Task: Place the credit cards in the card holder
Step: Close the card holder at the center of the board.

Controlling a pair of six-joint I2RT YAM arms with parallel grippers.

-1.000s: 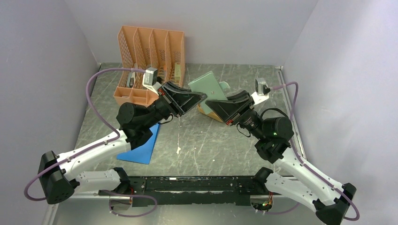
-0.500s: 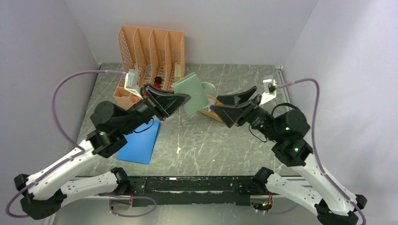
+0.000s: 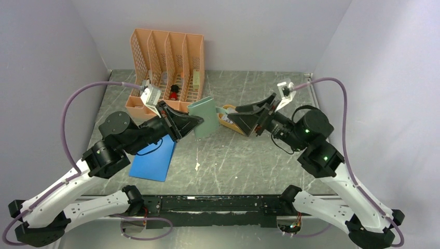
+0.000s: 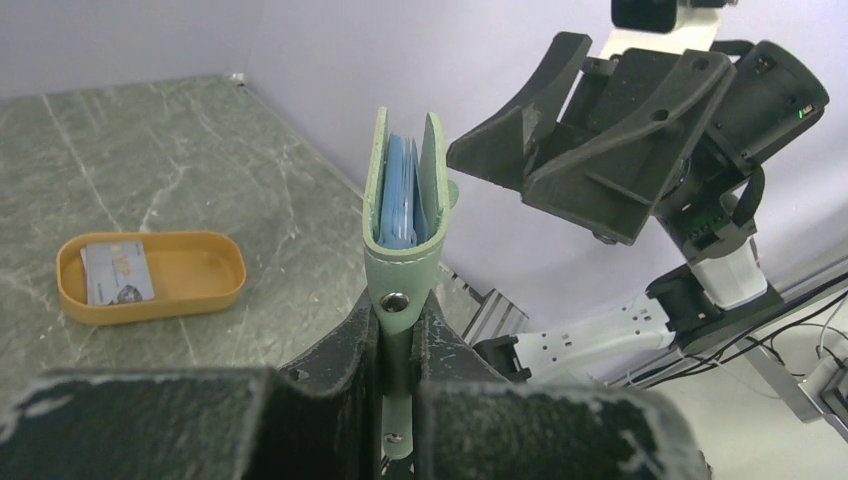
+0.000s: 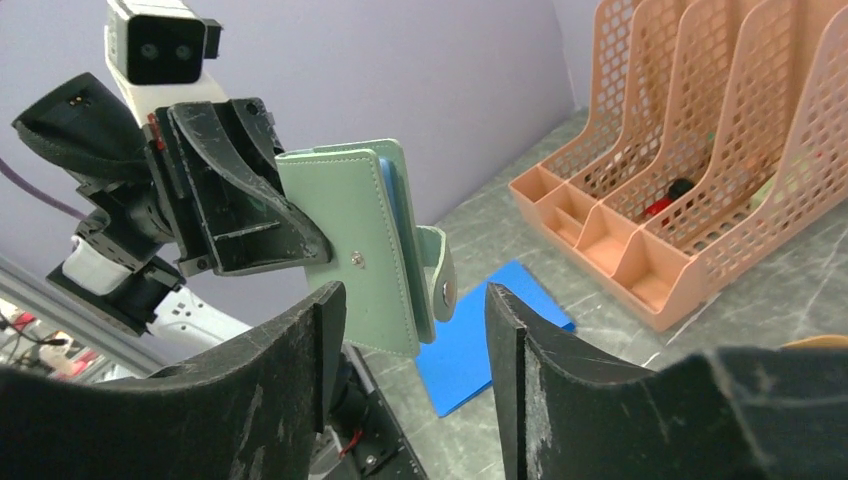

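hidden: tray (image 3: 226,116) partly behind right gripper (image 3: 237,116) in top view; card (image 4: 117,273) print unreadable
left gripper (image 4: 400,335): raised, clamping wallet (image 3: 203,118) upright
right gripper: at wallet's 3 o'clock, jaws apart, empty

One orange rack (image 3: 166,52) stood there, with four tall slots and one small red item (image 3: 175,91) inside it. One wallet (image 3: 202,117) was in front of the rack. One blue pad (image 3: 154,161) lay in front of the rack too. One yellow tray (image 4: 150,314) held one visible card (image 4: 117,273); whether more cards lay beneath it could not be told. Two tools were counted, the left tool (image 3: 194,122) and the right tool (image 3: 233,111), each with two fingers.
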